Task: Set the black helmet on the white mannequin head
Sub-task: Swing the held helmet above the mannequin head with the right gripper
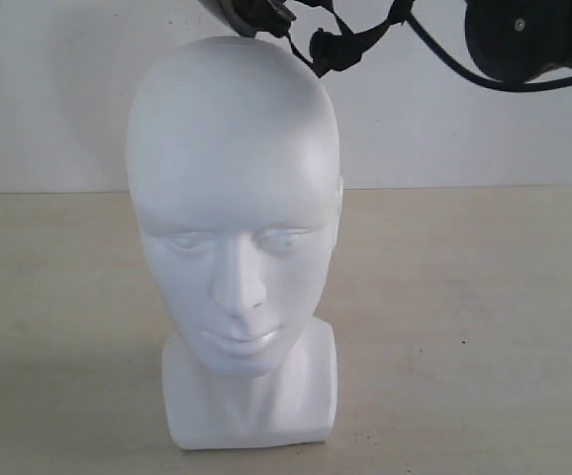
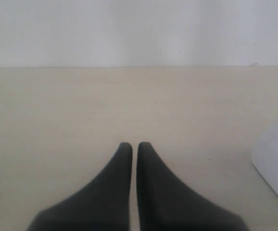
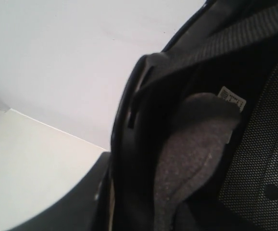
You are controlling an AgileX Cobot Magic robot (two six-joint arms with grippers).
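The left claw [image 2: 134, 145] hovers nearly closed and empty above the pale wooden tabletop [image 2: 57, 106]. The right claw [image 3: 107, 197], mostly hidden, grips the rim of the matte black padded helmet [image 1: 251, 14]. The helmet is cut off at the top edge of the exterior view, just above the glossy white plastic mannequin head [image 1: 232, 198]. Its black chin straps [image 1: 340, 45] dangle beside the crown. Bare table lies on both sides of the head.

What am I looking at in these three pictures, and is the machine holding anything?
It is a robot with two arms, each ending in a gripper with a camera on its wrist. One picture comes from a separate camera facing a white mannequin head standing on a pale table; helmet straps dangle just above it. The left wrist camera shows the left gripper, shut and empty, over the table. The right wrist camera looks into the padded inside of a black helmet, which the right gripper seems to hold by its rim.
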